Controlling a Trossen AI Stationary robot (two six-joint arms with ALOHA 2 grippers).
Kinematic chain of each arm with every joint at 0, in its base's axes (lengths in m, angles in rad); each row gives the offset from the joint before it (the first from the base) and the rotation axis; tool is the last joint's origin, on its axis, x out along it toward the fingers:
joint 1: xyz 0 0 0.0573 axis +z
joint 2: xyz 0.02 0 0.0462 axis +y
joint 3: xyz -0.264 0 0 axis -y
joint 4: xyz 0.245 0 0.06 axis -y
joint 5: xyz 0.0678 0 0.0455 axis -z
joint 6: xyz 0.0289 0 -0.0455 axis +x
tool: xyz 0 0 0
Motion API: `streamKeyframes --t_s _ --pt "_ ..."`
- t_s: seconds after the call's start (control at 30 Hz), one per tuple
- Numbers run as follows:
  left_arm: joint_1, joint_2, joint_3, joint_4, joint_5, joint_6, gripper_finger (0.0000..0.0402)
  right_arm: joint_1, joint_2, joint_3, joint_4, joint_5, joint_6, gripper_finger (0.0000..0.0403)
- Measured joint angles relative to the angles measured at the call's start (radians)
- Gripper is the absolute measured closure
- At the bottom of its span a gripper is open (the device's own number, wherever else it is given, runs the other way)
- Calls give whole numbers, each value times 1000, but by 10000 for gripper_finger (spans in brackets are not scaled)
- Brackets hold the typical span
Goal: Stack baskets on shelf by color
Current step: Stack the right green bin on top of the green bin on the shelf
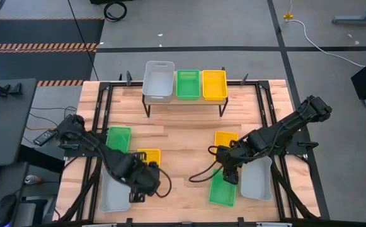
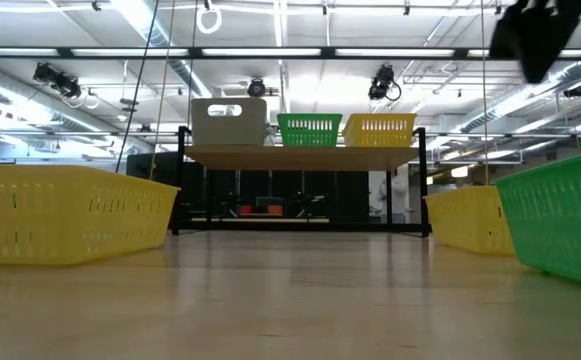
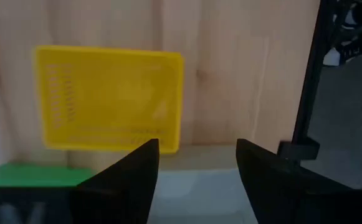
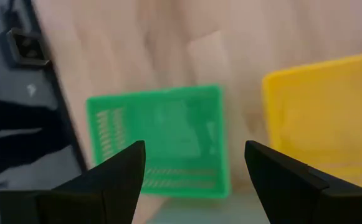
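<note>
While three baskets already sit in a row on the shelf [image 1: 184,102] at the far side of the desk [image 1: 183,142], six more lie on the desk itself. On the shelf the grey basket [image 1: 158,81] is at the left, the green basket [image 1: 188,84] in the middle and the yellow basket [image 1: 214,84] at the right, each just beside the next; the low view shows the same row on the plank top.

On the left half of the desk lie a second green basket [image 1: 119,139], a second yellow one [image 1: 150,156] just beside it, and a grey one [image 1: 113,194] near the front edge. The left claw [image 1: 146,181] hovers above this group, by the near edge of that yellow basket. Its wrist view shows the fingers [image 3: 131,174] spread apart and holding nothing, with the yellow basket [image 3: 109,99] below and beyond them.

On the right half lie a third yellow basket [image 1: 225,139], a third green one [image 1: 223,189] and a grey one [image 1: 257,178] beside it. The right claw [image 1: 228,167] hangs over the green one, between it and the yellow. Its fingers [image 4: 115,180] are also spread and empty, the green basket [image 4: 159,140] seen between them.
</note>
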Motion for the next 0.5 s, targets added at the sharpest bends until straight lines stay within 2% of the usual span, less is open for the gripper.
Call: streamKeyframes --t_s 0.27,0.5 --pt "-70 -3 -175 149 23 -24 185 106 40 1 -20 17 132 124" --pt "-82 -3 -222 248 17 -82 184 123 94 0 -189 92 125 124"
